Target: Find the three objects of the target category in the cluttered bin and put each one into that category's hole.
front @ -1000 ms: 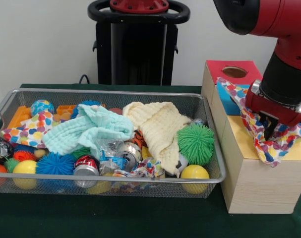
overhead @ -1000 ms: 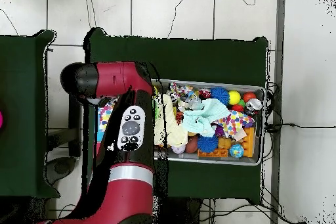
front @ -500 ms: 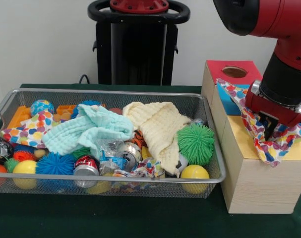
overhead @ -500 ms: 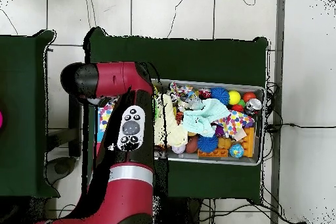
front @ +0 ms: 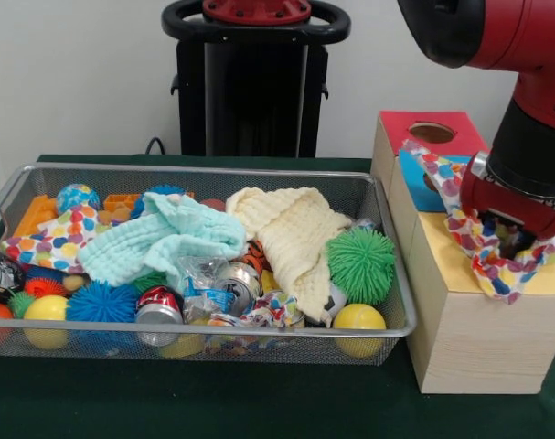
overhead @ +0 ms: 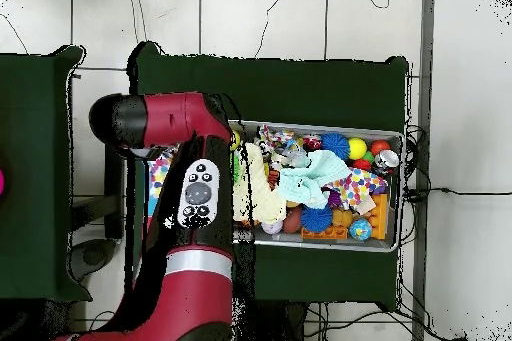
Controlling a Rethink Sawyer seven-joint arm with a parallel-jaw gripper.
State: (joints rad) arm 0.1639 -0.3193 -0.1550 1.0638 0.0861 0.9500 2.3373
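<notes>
Green-clothed table (front: 213, 402); wire bin (front: 195, 331) left, wooden sorting box (front: 474, 329) right. Gripper (front: 507, 240) over the box's yellow section, right of frame; I cannot tell its state. Dotted cloth (front: 483, 261) draped there, not yet in a hole. I judge at least three cloths remain.

The red and black arm (front: 533, 110) reaches down, its gripper (front: 513, 240) pointing straight down.

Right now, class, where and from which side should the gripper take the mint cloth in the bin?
Pinch the mint cloth at its raised ridge of folds near the middle, coming straight down from above. It lies bunched on top of the clutter, and the wire bin walls block side approaches.
</notes>
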